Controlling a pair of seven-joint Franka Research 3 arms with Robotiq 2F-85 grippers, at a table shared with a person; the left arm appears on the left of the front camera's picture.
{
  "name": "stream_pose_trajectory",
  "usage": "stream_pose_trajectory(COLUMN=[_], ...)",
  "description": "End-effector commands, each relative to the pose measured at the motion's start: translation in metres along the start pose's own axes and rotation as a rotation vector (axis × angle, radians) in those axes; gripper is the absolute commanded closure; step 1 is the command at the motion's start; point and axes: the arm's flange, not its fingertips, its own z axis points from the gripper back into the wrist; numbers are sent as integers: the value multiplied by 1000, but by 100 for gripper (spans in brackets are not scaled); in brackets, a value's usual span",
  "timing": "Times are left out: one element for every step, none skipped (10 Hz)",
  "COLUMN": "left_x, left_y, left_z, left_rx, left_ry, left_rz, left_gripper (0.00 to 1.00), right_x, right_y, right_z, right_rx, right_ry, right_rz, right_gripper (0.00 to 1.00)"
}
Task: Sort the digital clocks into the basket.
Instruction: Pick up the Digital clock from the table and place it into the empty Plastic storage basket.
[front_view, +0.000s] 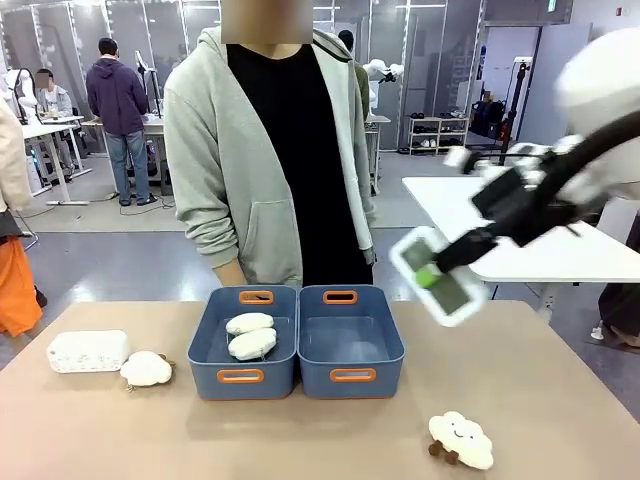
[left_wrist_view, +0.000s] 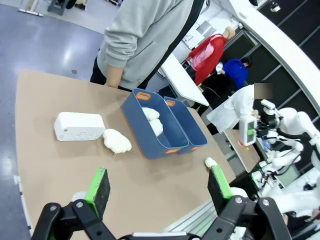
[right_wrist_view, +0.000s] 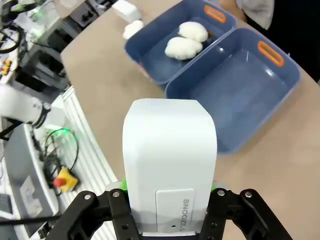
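Tan, smooth laminate tops the bench. High over its right side the right hand clamps black fingers and green pads on a digital clock. It is a glossy white plastic block with rounded corners, tilted in the air, with its dark greenish screen toward the front camera. Below and left of it sit two blue moulded tubs, touching, with orange-rimmed handle slots. The right tub shows a bare floor; the left tub holds two fluffy white toys. The second clock lies on the bench far left, just beside a woolly cloud toy. The left hand is spread wide, gripping nothing.
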Motion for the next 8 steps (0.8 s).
stream_pose_trajectory(left_x=[1,1,1,1,1,1,1,1], left_y=[-1,-1,-1,-1,-1,-1,-1,-1], left_z=[1,1,1,1,1,1,1,1], left_rx=[3,3,3,3,3,3,3,3], left_ry=[-1,-1,-1,-1,-1,-1,-1,-1], left_rz=[-4,-4,-4,-4,-4,-4,-4,-4], left_gripper=[0,0,0,0,0,0,0,0], right_x=[40,55,69,79,83,81,77,70], right_y=[-30,-34,-39,-46,-66,-79,-91,-101], right_z=[-48,-77,-102,-124,-144,-161,-175,-190], right_rx=[-78,-92,-128,-138,-190,-204,-210,-224], right_ry=[-12,-7,2,30,43,63,73,93], right_rz=[-62,-57,-53,-68,-60,-78,-111,-138], right_gripper=[100,100,100,100,100,100,100,100])
